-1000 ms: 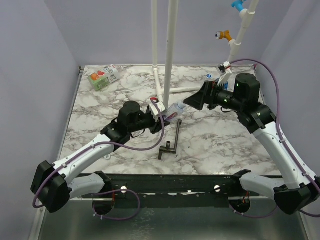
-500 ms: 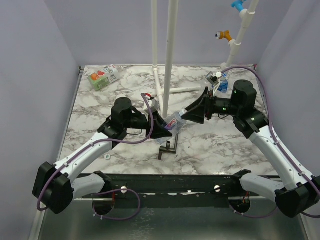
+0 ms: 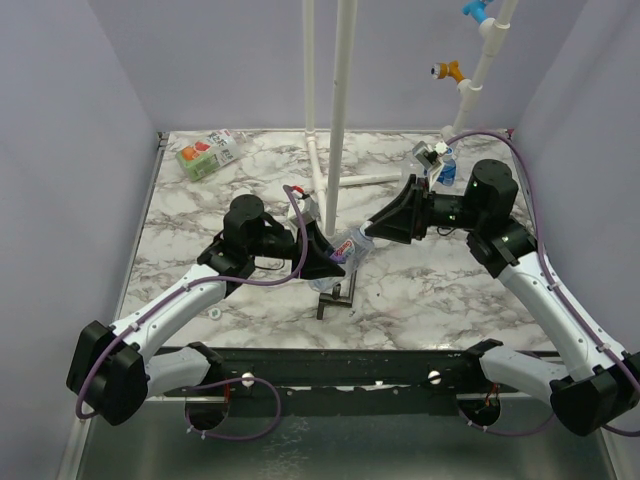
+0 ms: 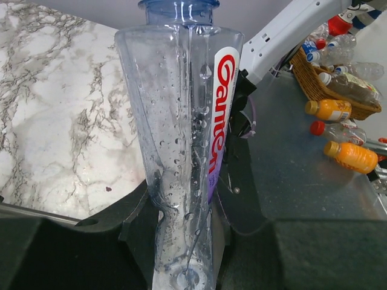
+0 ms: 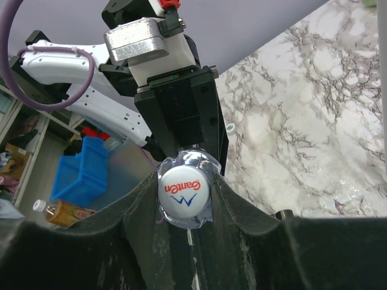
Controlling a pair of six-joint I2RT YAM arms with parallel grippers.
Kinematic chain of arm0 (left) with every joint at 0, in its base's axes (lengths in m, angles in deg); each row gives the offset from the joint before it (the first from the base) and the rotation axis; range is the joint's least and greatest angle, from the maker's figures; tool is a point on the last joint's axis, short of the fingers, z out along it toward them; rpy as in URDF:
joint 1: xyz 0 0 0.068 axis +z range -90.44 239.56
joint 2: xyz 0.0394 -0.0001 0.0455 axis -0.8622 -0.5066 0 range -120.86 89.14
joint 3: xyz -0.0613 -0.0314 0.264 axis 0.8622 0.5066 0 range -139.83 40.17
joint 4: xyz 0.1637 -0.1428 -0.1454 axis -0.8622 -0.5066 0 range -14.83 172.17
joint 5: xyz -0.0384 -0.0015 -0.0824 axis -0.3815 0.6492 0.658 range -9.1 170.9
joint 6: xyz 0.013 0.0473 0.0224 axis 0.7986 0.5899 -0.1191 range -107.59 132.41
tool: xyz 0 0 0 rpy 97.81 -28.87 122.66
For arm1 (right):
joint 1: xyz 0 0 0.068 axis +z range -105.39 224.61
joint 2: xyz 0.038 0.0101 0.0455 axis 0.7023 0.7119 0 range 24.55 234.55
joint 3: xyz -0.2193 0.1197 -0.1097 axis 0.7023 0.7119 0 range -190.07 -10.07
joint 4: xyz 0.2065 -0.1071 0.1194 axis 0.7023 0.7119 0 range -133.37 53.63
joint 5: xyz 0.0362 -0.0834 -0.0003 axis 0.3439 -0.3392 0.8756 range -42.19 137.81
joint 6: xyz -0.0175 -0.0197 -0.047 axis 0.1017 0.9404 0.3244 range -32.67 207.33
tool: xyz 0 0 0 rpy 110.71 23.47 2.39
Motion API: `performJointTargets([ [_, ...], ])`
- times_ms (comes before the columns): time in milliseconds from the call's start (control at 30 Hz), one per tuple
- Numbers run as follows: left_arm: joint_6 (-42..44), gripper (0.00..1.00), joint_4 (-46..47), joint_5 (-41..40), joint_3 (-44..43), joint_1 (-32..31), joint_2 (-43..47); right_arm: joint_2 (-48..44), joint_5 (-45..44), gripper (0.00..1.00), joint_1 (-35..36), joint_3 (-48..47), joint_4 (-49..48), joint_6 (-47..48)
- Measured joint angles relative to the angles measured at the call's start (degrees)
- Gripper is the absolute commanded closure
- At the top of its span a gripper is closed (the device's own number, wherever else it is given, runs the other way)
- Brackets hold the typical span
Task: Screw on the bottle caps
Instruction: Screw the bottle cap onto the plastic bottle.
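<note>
We are clenching left hand [image 3: 322, 260] on clear plastic labelled bottle [image 4: 181, 121], mid-air above marble worktop [image 3: 430, 290] centre; right hand [image 3: 378, 232] grasping white round cap [image 5: 184, 192] at bottle mouth. Risk: tilted cap cross-threading, soft bottle twisting.

From above, my left pincer [image 3: 333, 258] and right pincer [image 3: 380, 232] cover only part of the bottle [image 3: 350, 243], and the black T-shaped tool [image 3: 335, 298] runs under my left one. My left wrist view cuts off the bottle's mouth. I cannot tell whether my right fingers [image 5: 121, 241] already squeeze the cap [image 5: 184, 191].
</note>
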Motion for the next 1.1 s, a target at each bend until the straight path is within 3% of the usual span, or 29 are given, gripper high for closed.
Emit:
performJointTargets([
  [233,-1.5,1.0,1.5,0.6,0.0,0.0,-1.3,-0.3,0.1,0.64,-0.1,0.0,1.5,0.9],
  [333,-2.4,1.0,2.1,0.9,0.0,0.0,-2.5,-0.3,-0.1,0.7,-0.4,0.0,3.2,1.9],
  [500,-3.5,1.0,2.2,1.4,0.0,0.0,-3.4,-0.1,-1.2,0.89,-0.5,-0.7,6.4,3.5],
  [667,-4.4,1.0,2.1,-1.4,0.0,-0.1,-3.7,1.2,-3.5,0.98,-0.5,-2.9,10.0,4.2],
  [833,0.8,1.0,-1.4,-17.8,0.4,-4.2,-0.7,3.8,-9.0,1.0,-1.0,-6.2,14.1,3.8],
  [1100,17.0,1.0,-4.9,-56.9,0.9,-18.8,1.7,6.9,-16.7,1.0,-1.3,-9.2,18.9,-0.1],
])
